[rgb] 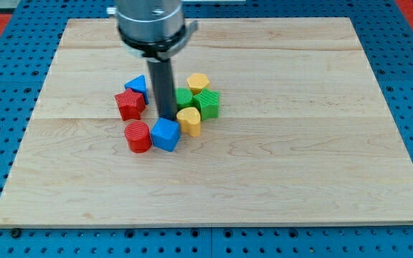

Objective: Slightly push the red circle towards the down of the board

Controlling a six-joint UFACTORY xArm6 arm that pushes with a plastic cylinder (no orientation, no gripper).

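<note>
The red circle sits on the wooden board, left of centre, touching a blue cube on its right. My tip is in the middle of the block cluster, just above the blue cube and up and to the right of the red circle. A red star lies above the red circle, with a blue triangle above that.
Right of the rod are a yellow heart, a green block, a second green block partly hidden by the rod, and a yellow hexagon. A blue perforated table surrounds the board.
</note>
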